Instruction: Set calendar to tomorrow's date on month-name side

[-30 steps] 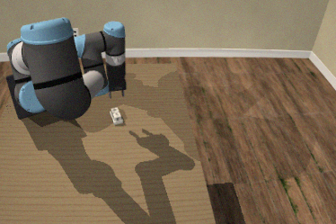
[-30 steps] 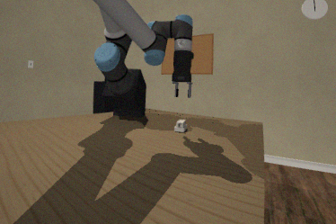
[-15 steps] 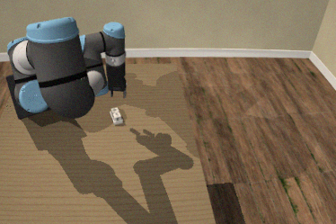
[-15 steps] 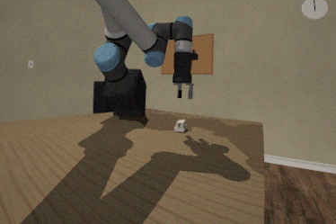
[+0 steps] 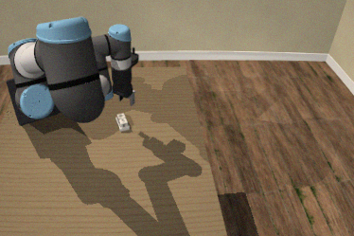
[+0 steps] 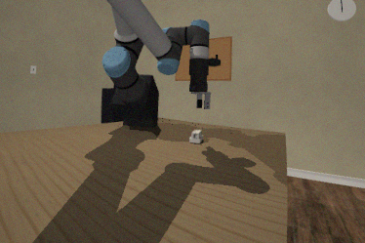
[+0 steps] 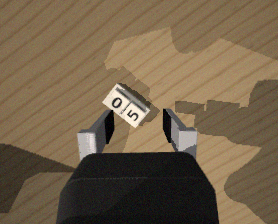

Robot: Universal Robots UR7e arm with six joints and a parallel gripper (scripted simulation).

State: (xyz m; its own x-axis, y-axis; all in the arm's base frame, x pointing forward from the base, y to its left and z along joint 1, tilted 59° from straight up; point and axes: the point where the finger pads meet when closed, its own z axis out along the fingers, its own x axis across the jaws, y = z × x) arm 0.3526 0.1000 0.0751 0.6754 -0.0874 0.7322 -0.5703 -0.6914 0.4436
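The small white calendar stands on the wooden table, its tray (image 5: 124,130) (image 6: 196,141) flat. Two white cubes sit side by side in it. In the wrist view the upward face of one cube (image 7: 116,103) shows a dark 0, and that of the other cube (image 7: 133,115) shows a 5. The faces around their sides and the month's name cannot be read. My gripper (image 5: 127,99) (image 6: 203,107) (image 7: 138,119) is open and empty, above the table and clear of the calendar. In the wrist view the calendar lies slantwise, beyond the fingertips and nearer the left finger.
The wooden table (image 5: 61,189) (image 6: 146,223) carries the arm's dark base (image 6: 139,101) at the back left. Shadows of the arm fall across the table near the calendar. The table's right edge borders the wood floor (image 5: 279,141). A wall stands behind.
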